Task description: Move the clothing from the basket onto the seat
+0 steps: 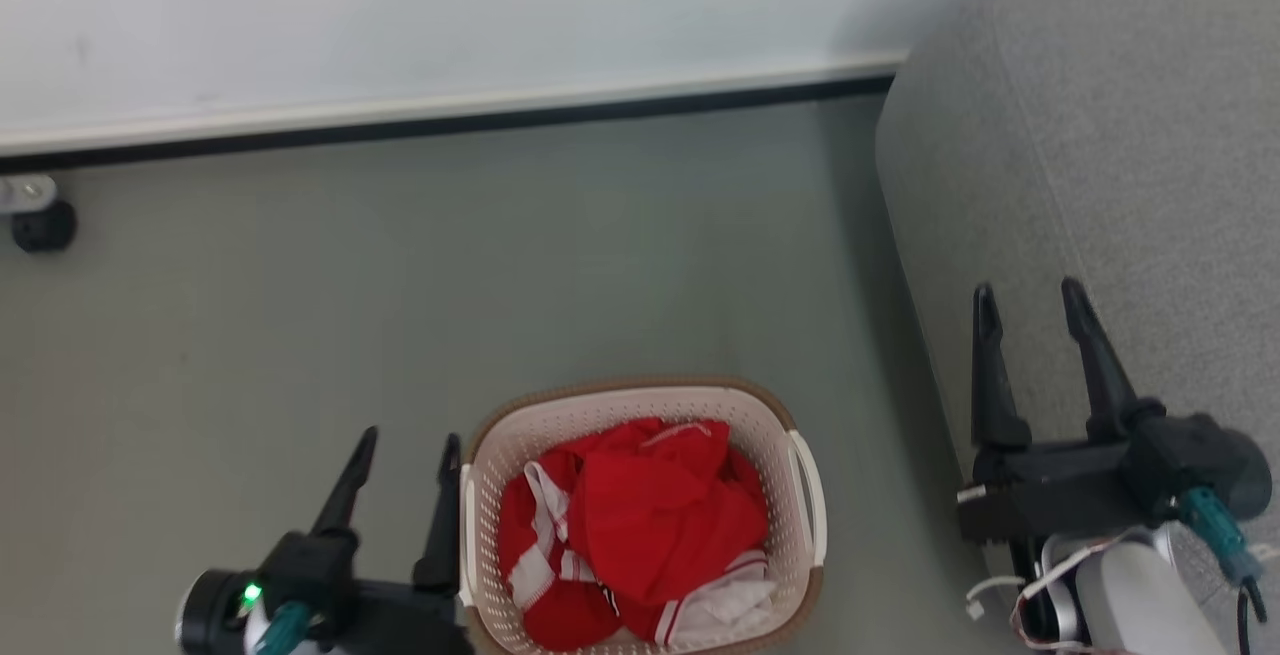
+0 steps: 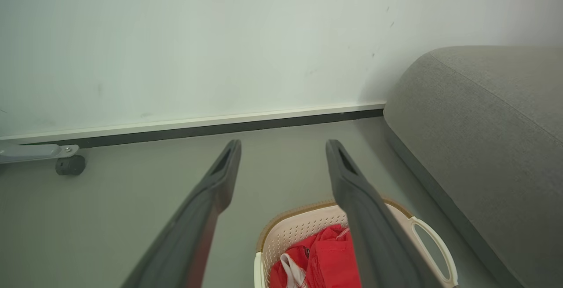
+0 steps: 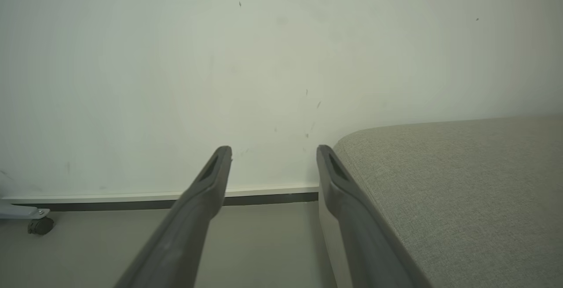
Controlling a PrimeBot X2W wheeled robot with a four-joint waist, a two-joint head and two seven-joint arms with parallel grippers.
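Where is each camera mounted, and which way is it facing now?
Head view: on the head, looking down at basket, clothing and seat; left gripper and right gripper, both open.
Left wrist view: on the left wrist, along its fingers, past the basket toward the wall.
Right wrist view: on the right wrist, along its fingers, toward the wall, seat at right.
All three share the seat and baseboard.

One basket [image 1: 600, 413], one seat [image 1: 1100, 135], left claw [image 1: 411, 436], right claw [image 1: 1028, 287].

Domestic-style room, grey upholstered sofa [image 1: 1100, 185], laundry basket [image 1: 640, 405] on plain floor [image 1: 400, 285], white wall [image 1: 400, 15], skirting board [image 1: 450, 120].
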